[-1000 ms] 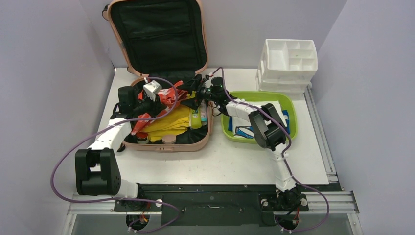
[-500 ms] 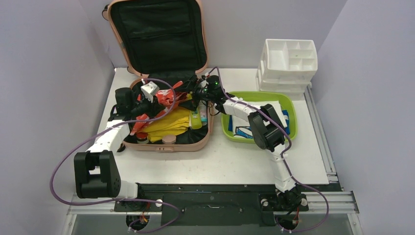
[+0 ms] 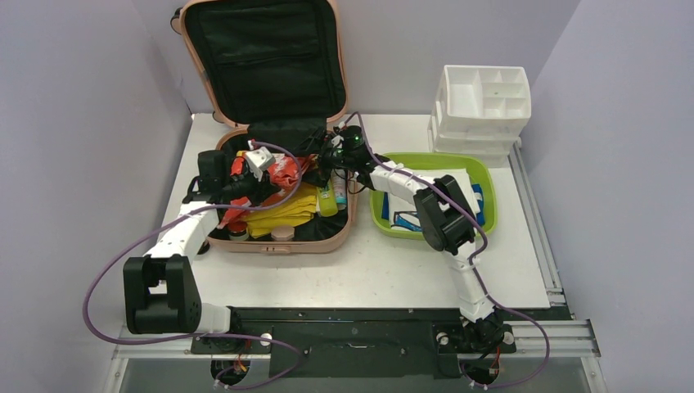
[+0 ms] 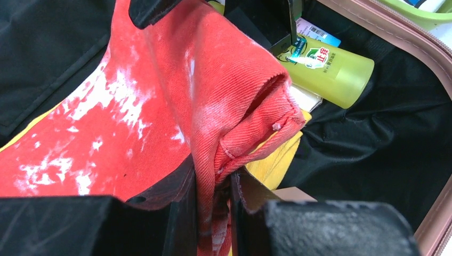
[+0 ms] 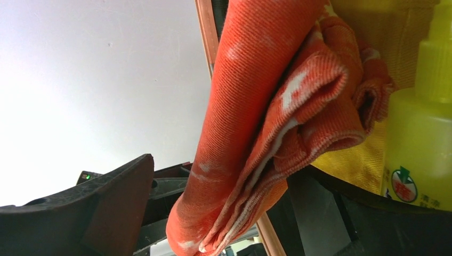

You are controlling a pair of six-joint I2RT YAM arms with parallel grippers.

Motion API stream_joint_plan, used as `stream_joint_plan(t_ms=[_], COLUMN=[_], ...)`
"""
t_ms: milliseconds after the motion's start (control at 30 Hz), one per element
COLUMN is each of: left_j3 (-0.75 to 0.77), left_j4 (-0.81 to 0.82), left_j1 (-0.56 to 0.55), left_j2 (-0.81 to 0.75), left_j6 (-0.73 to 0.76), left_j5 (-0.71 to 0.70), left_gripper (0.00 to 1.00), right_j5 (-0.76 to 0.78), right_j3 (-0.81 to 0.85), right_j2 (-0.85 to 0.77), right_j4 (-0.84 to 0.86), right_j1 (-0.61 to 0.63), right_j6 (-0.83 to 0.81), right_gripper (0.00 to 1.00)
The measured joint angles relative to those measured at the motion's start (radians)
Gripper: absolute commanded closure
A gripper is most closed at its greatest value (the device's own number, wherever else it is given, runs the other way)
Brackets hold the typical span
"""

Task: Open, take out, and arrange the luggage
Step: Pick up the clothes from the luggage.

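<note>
Luggage [image 3: 286, 243] is being worked on at the far left of the desk [image 3: 368, 262], its lid being stood upright at the back so that the base is being left open to both arms.

— And what is being held?

— A red cloth [image 4: 160, 96] is being pinched between the fingers of the left end effector [image 4: 213, 205], which is clenched on a folded edge. The cloth is being held up above the yellow cloth [image 3: 282, 209], apparently so that only one piece is being taken.

— Is the right end effector [image 5: 234, 181] being used too?

— It is being held wide, released, with the other end of the red cloth hanging between its jaws. Nothing is being squeezed there. By the look of it, a second hold is being prepared, so that the cloth is being spread rather than dragged out in a bunch.

— And the yellow-green bottle [image 4: 325, 69]?

— It is being left lying in the base, just beside the cloth. A snag on it is being risked if the cloth is being pulled sideways.

— Where is the cloth being sent?

— Probably to the lime-green tray [image 3: 483, 176] just right of the luggage, where folded pieces are being kept, or to the white organizer [image 3: 483, 98] behind it. Much is being left in the luggage, so the task is being judged as only partway through.
</note>
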Motion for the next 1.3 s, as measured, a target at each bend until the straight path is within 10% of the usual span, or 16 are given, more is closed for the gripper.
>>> stream_joint_plan(t_ms=[733, 867, 1033, 1300], left_j3=[-0.046, -0.046, -0.034, 0.021], left_j4=[0.126, 0.109, -0.008, -0.208], left_j1=[-0.003, 0.001, -0.001, 0.029], left_j2=[-0.037, -0.037, -0.063, -0.127], left_j6=[-0.169, -0.151, -0.043, 0.091], left_j5=[-0.094, -0.051, 0.108, 0.257], left_gripper=[0.9, 0.7, 0.01, 0.04], right_j5=[0.042, 0.041, 0.047, 0.055], right_j3=[-0.026, -0.027, -0.026, -0.014], right_j2=[-0.042, -0.042, -0.041, -0.039], right_j4=[-0.1, -0.1, -0.101, -0.134], right_j1=[0.035, 0.035, 0.04, 0.049], right_j6=[-0.117, -0.123, -0.129, -0.177], right_gripper=[0.11, 0.11, 0.11, 0.26])
